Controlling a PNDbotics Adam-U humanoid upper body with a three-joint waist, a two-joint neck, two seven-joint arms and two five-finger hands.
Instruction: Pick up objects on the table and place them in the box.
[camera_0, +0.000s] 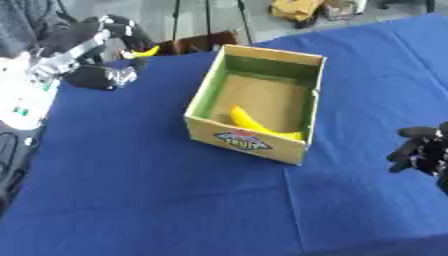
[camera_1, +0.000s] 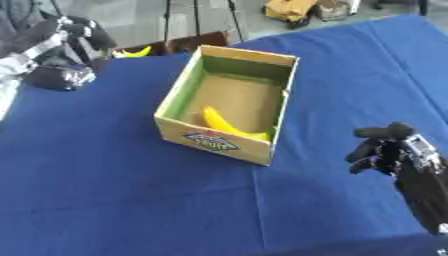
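Blue cloth (camera_1: 131, 200) covers the table nearest the camera. Black, the right hand (camera_1: 394, 150) hovers low at the right side, fingers curled, holding nothing. Off to its left and a little farther stands the open cardboard box (camera_1: 179, 90), a printed label on its near wall, with a yellow banana (camera_1: 219, 122) lying inside against that wall. Farther still, at the far left corner, the left hand (camera_0: 118, 30) is raised, empty, in front of a second banana (camera_0: 144, 51), whose yellow tip shows just to the right of the hand.
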